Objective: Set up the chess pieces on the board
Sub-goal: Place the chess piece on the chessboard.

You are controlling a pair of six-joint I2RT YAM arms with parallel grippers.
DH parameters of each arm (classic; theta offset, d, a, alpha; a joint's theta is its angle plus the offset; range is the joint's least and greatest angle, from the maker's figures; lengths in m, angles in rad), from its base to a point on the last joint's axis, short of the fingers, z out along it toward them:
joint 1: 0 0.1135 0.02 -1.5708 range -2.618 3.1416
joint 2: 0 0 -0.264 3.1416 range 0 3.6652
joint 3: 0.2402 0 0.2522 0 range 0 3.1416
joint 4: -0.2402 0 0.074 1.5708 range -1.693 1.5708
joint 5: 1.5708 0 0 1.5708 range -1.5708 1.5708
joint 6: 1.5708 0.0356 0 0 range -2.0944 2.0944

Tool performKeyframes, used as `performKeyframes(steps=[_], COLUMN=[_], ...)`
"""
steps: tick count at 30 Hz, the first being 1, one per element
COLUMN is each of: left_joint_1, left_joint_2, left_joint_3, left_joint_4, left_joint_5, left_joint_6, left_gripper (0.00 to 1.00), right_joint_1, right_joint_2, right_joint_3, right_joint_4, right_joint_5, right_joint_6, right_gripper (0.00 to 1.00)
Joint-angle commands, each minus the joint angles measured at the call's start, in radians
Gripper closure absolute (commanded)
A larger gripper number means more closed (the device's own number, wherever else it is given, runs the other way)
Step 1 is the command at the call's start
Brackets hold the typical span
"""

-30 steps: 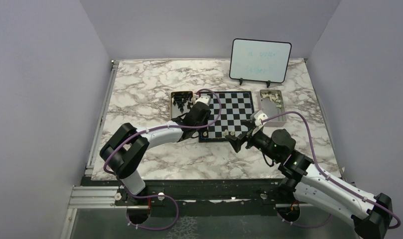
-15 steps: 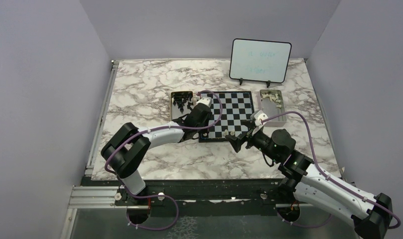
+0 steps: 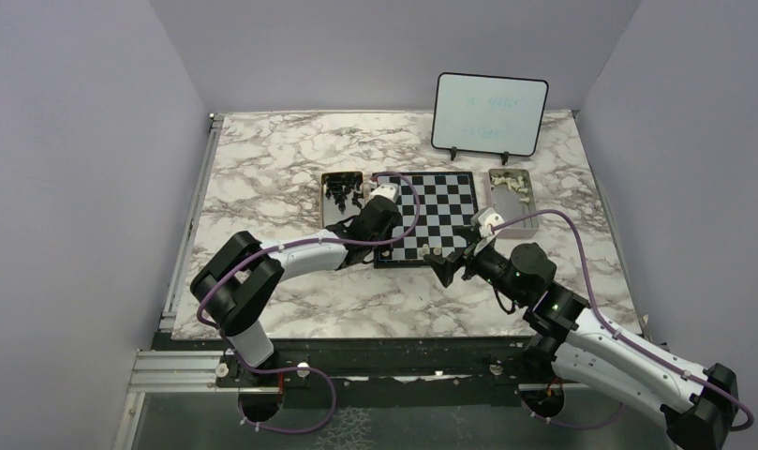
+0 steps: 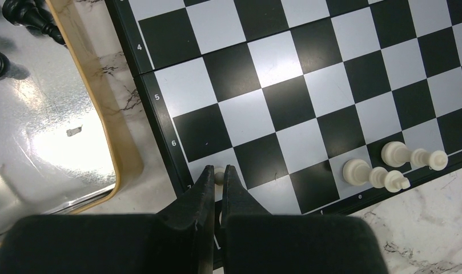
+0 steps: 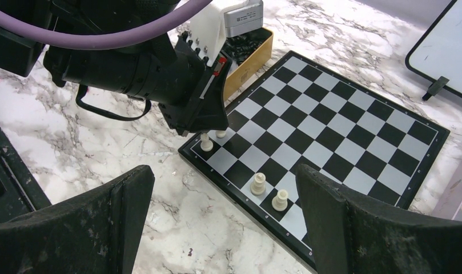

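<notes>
The left gripper [image 4: 217, 172] has its fingers drawn together on a cream pawn [image 4: 219, 176]. The pawn's head shows in the slit at the tips, lower centre of the left wrist view. The pawn stands over a white square in the outermost column of the board [image 4: 308, 74], second row from the near border. This is judged to be a pawn-rank placement, with release as the step in hand. The fingers point down at a slant.

In the right wrist view a corner piece [image 5: 206, 142] stands just beside the pawn. A straight upward retreat is advised to avoid tipping it. Two more white pieces [image 4: 377, 174] stand along the near row, well apart from the fingers.

The right gripper [image 5: 223, 169] hangs with its jaws wide apart and nothing between them, over the marble off the near border.

The tray [image 4: 123, 162] of black pieces lies close against the board's border at the left of the left wrist view, so there is little side margin there. Most of the squares are bare.
</notes>
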Motion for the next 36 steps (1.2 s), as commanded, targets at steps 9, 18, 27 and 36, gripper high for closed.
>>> performKeyframes(steps=[9, 18, 27, 36], left_joint_1=[-0.011, -0.015, -0.014, 0.052], left_joint_2=[0.015, -0.004, -0.05, -0.25], left_joint_3=[0.009, 0.053, 0.108, 0.112], left_joint_4=[-0.005, -0.058, -0.149, -0.163], left_joint_5=[-0.03, -0.026, -0.054, 0.216], left_joint_6=[0.02, -0.007, -0.018, -0.1], left_gripper=[0.82, 0.75, 0.74, 0.5], right_joint_1=[0.004, 0.005, 0.004, 0.005], right_joint_2=[0.006, 0.02, 0.052, 0.138], right_joint_3=[-0.004, -0.008, 0.04, 0.128], right_joint_4=[-0.005, 0.012, -0.041, -0.169], right_joint_5=[0.029, 0.042, 0.194, 0.505], right_joint_6=[-0.014, 0.029, 0.154, 0.232], right_gripper=[0.0, 0.0, 0.0, 0.0])
